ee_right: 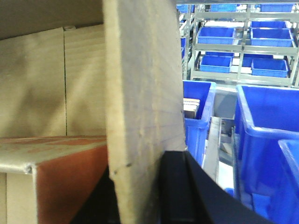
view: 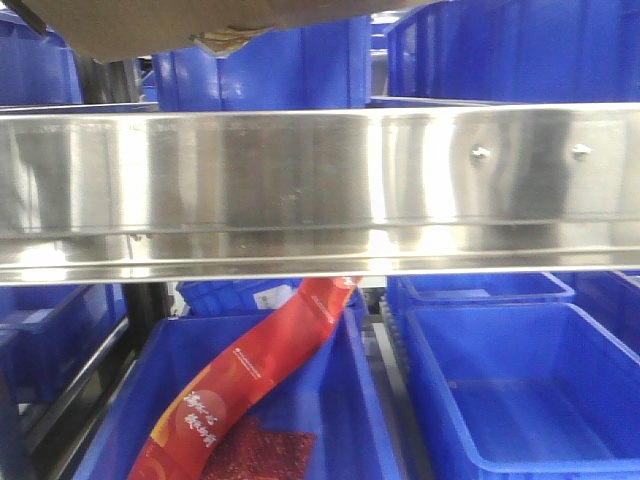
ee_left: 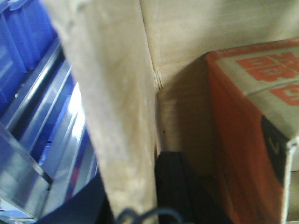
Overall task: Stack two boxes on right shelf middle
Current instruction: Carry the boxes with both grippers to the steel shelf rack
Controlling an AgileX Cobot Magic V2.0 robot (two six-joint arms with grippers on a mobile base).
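My front camera faces straight ahead, hard up against the shelf rail (view: 300,180), with blue bins (view: 520,390) above and below it. Each wrist camera looks along my fingers (ee_right: 175,186), very near and edge-on to one wall of the box (ee_left: 112,116). Both share the box's inside and the orange carton (ee_left: 243,140) there.

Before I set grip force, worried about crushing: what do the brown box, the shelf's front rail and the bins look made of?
Box: brown corrugated cardboard, matte, with fine ribbing across its face. Front rail: metal, likely stainless steel or aluminium, shiny, showing streaky reflections and two screws. Bins: blue moulded plastic, smooth, slightly glossy.
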